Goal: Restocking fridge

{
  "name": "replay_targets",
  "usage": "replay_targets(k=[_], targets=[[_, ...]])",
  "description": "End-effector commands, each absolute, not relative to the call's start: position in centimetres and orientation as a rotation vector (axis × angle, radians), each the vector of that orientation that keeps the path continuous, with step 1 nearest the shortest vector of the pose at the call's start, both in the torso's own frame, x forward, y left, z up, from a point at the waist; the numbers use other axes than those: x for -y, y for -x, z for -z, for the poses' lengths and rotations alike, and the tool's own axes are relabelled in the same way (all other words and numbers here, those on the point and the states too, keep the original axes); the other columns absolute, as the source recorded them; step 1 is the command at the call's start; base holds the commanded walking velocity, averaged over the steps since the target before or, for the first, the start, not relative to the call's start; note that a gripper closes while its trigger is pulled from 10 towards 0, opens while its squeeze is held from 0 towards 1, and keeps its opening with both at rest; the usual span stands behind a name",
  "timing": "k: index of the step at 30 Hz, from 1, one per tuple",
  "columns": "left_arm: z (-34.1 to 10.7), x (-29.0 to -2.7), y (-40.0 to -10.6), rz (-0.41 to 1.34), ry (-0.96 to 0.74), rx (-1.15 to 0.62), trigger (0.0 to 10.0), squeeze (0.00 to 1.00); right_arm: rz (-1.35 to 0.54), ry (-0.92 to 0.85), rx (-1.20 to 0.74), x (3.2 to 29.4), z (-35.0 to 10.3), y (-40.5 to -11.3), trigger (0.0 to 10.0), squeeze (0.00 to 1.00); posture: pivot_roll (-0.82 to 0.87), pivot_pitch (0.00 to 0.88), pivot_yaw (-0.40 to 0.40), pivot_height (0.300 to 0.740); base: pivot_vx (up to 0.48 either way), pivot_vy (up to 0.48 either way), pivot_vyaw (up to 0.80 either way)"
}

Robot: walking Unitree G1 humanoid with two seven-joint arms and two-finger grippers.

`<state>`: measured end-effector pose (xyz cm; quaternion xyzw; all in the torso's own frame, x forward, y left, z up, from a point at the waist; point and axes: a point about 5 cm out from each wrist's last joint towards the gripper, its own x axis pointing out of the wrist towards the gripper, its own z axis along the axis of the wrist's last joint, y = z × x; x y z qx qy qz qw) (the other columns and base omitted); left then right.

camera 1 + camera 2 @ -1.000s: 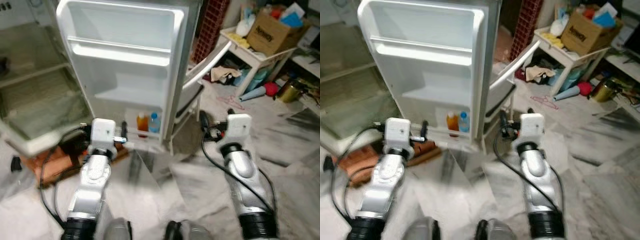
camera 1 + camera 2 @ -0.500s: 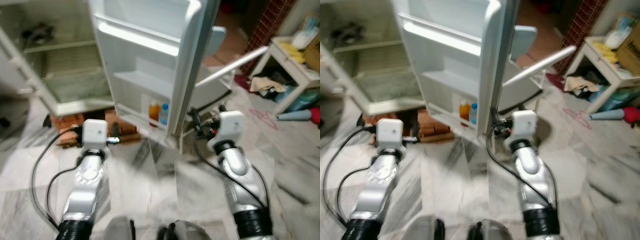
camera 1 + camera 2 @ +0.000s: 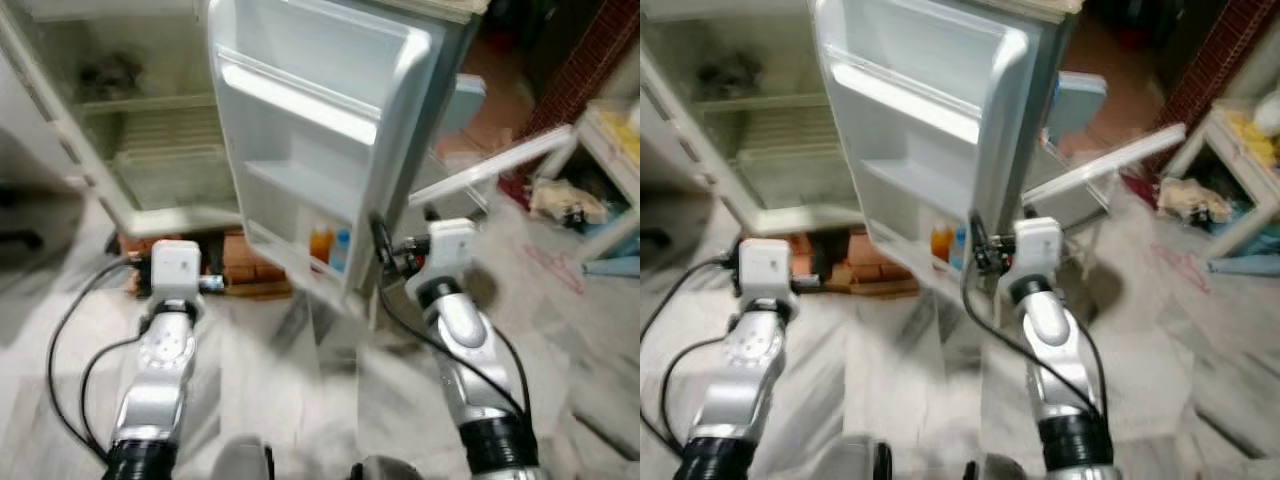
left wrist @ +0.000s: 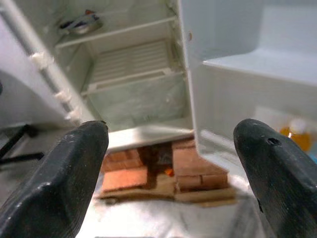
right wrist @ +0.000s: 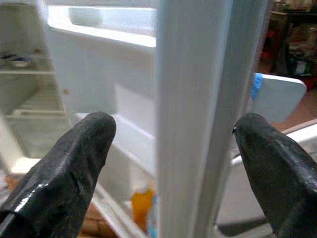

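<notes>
The fridge [image 3: 120, 130] stands open on a stack of bricks [image 3: 250, 265], its door [image 3: 320, 120] swung wide toward the robot, so the door's shelves face the camera and its outer edge points almost straight at the right arm. The right gripper [image 5: 163, 163] is held level with that edge, fingers [image 5: 64, 163] spread wide with the door's edge between them but, as far as the wrist view shows, not pinched — it has hold of nothing. That pose looks like a set-up for taking or steadying the door, though this is a guess. The left gripper [image 4: 168, 168] is also wide open and empty, aimed at the gap between the door's hinge side and the fridge body, where wire shelves and a clear bottom drawer show; something dark lies on an upper shelf, too blurred to name. An orange bottle [image 3: 320, 243] and a blue-capped bottle [image 3: 341, 250] stand side by side in the door's lowest shelf; the shelves above them are bare. Room is tight on the right — a white table [image 3: 490, 170] and a blue-cornered panel [image 3: 465, 100] sit just behind the door — while the marble floor [image 3: 300, 380] before the fridge leaves space to step in.
</notes>
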<state>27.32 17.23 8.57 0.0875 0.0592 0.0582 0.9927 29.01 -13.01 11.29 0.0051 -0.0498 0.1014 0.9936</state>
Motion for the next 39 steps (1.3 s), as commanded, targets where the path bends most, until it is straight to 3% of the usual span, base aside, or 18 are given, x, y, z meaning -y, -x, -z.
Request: replay_targets(k=[1,13,25,31,39], targets=[[-8.6,-16.3,-27.4,-0.098,-0.150,-0.119,10.0,0.00,-0.154,0.011,0.098,14.4,-11.2,-29.1,10.0,0.00,0.05,0.095,-0.024,0.740,0.315,0.000,0.00],[-8.9,-15.8,-27.5,-0.071,-0.147,-0.092,10.0,0.00,-0.119,0.037,0.116,15.1,-11.5,-29.5,10.0,0.00,0.05,0.089,-0.029,0.740,0.026,0.000,0.00],[-8.9,-15.9,-27.4,-0.076,-0.152,-0.097,10.0,0.00,-0.109,0.009,0.120,15.1,-11.6,-29.9,10.0,0.00,0.06,0.096,-0.027,0.740,0.000,-0.422,0.60],[-8.9,-16.0,-27.5,-0.086,-0.134,-0.100,10.0,0.00,-0.121,0.029,0.119,15.0,-11.6,-30.1,10.0,0.00,0.06,0.111,-0.026,0.740,0.000,0.000,0.00],[-8.2,-16.9,-26.4,-0.125,-0.100,-0.160,10.0,0.00,-0.096,0.011,0.137,14.2,-11.8,-31.2,10.0,0.00,0.06,0.105,-0.021,0.740,0.000,0.000,0.75]])
